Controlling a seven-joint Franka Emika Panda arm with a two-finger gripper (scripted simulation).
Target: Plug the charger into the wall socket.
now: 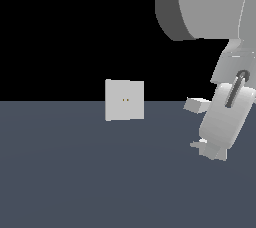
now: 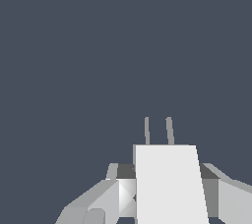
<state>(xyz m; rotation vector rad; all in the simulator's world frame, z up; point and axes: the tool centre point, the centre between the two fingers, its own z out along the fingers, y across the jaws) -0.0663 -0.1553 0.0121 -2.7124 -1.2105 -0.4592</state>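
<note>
Two thin prongs jut from the smooth pale boxy charger (image 2: 170, 183) my gripper (image 2: 167, 193) clamps, well apart from the flat square socket (image 1: 124, 100).

Charger (image 2: 170, 183) body cut off by frame edge — fingers (image 2: 96, 203) too.

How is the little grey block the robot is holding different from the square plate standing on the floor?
The small light grey rectangular charger sits between the gripper's fingers, off the floor; the flat light grey square wall socket stands upright on the floor by itself. The charger looks smaller than the wall socket. The charger has two thin prongs sticking out; the wall socket has two tiny orange-brown holes. Both are light grey.
</note>
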